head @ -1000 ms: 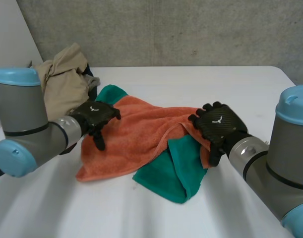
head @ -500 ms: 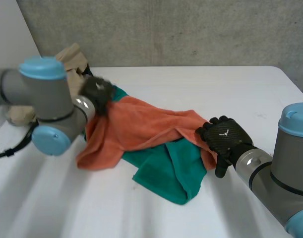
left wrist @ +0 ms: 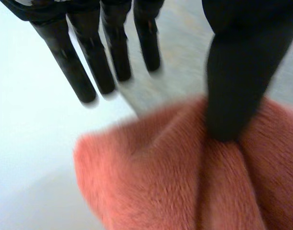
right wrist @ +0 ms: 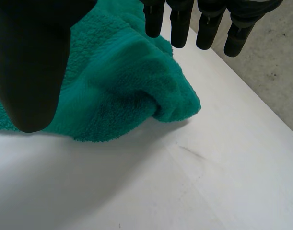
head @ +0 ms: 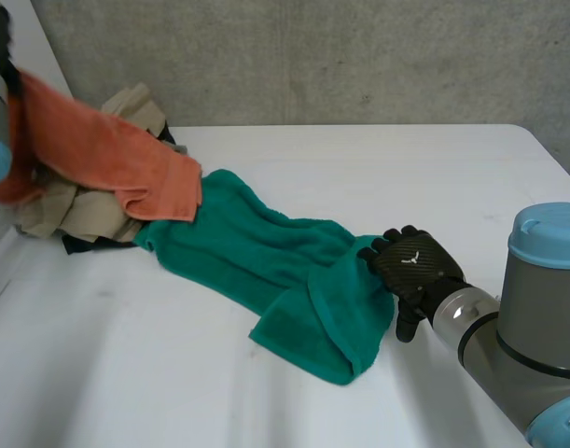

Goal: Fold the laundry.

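Two towels show in the head view. A rumpled orange terry towel (head: 117, 168) is held up at the left, over a heap of beige clothes (head: 135, 107). A long teal terry towel (head: 257, 247) lies across the white table (head: 406, 168), with the right hand (head: 410, 266) at its near end.

Left wrist view: the left hand (left wrist: 237, 86) holds the orange cloth up, its thumb pressed into a fold, fingers (left wrist: 74, 67) straight.

Right wrist view: the right hand's fingers are straight and spread above the teal towel's bunched edge.

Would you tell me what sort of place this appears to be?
Probably a robotics lab test bench, not a home: a white table against a raw concrete wall, with a green towel and beige clothes heaped on it.
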Controlling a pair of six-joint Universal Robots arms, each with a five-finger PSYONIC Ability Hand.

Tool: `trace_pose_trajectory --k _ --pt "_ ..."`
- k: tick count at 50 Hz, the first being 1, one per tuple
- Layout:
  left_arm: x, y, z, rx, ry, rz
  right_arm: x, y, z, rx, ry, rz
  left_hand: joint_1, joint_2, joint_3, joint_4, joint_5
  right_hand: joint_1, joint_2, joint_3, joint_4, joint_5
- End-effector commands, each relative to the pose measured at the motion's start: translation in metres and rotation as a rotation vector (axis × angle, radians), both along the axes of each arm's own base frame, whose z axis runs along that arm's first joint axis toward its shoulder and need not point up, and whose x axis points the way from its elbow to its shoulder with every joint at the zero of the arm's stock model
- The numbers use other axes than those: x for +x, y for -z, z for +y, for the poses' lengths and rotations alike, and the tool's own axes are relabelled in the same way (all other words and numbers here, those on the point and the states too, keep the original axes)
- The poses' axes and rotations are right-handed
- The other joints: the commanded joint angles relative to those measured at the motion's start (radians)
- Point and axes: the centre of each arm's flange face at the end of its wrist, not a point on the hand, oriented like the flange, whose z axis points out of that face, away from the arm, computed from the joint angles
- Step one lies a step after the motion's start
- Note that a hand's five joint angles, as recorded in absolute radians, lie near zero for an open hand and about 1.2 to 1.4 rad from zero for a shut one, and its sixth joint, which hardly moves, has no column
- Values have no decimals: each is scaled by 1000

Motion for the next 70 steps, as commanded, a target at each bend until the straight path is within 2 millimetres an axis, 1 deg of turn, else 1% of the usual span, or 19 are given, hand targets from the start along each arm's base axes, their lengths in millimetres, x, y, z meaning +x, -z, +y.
trace_pose_trajectory --k 1,8,13,17,19,29,38,43,44,45,47,48,55,59,60,63,64,68,70 --pt "-22 36 15 110 113 -76 1 -2 2 -6 -4 -5 -406 -452 -480 -474 -471 -33 -24 -22 -23 -37" --pt "-37 48 61 221 157 -77 2 -6 3 -12 -14 -3 -406 -452 -480 -474 -471 -33 -24 -22 -23 -37" --pt "-60 85 113 400 306 -94 7 -13 10 -50 -97 28 -379 -425 -453 -447 -444 -33 -24 -22 -23 -37" --pt "-75 115 140 507 452 -134 15 -12 15 -105 -217 89 -162 -208 -236 -230 -227 -33 -24 -22 -23 -37" --pt "-77 125 144 528 494 -164 18 -12 17 -130 -260 111 -109 -155 -183 -177 -174 -33 -24 -22 -23 -37" --pt "-77 171 119 592 513 -268 40 12 9 -159 -383 150 14 -31 -59 -53 -50 -33 -24 -22 -23 -37" --pt "-80 190 95 575 511 -290 48 24 1 -192 -396 142 55 10 -18 -12 -9 84 93 95 94 80" --pt "-83 199 86 561 513 -324 51 28 2 -198 -403 146 217 171 143 149 152 539 548 549 548 534" --pt "-85 201 84 555 517 -335 51 28 3 -198 -405 147 383 337 309 315 318 883 892 894 893 878" --pt "-86 202 82 548 518 -342 51 27 3 -202 -405 146 469 423 395 401 404 1043 1052 1054 1053 1039" --pt "-88 204 79 535 517 -357 51 26 3 -201 -397 145 619 573 545 551 554 1189 1198 1200 1199 1184" --pt "-89 204 76 526 512 -367 50 24 2 -205 -387 141 814 768 740 746 749 1189 1198 1200 1199 1184" --pt "-93 194 72 488 482 -386 36 -9 -14 -241 -257 84 816 770 742 748 751 1189 1198 1200 1199 1184" --pt "-89 161 80 450 455 -374 16 -40 -28 -262 -125 25 816 770 742 748 751 1189 1198 1200 1199 1184" --pt "-86 141 87 421 449 -360 5 -53 -37 -272 -63 -3 816 770 742 748 751 1189 1198 1200 1199 1184" --pt "-81 114 100 382 440 -324 -12 -70 -53 -288 31 -50 816 770 742 748 751 1189 1198 1200 1199 1184" --pt "-80 97 112 362 440 -297 -23 -79 -63 -292 83 -79 816 770 742 748 751 1189 1198 1200 1199 1184" --pt "-75 64 147 323 452 -217 -39 -84 -84 -262 160 -110 816 770 742 748 751 1189 1198 1200 1199 1184" --pt "-74 58 160 315 468 -196 -42 -83 -91 -249 179 -102 816 770 742 748 751 1189 1198 1200 1199 1184"
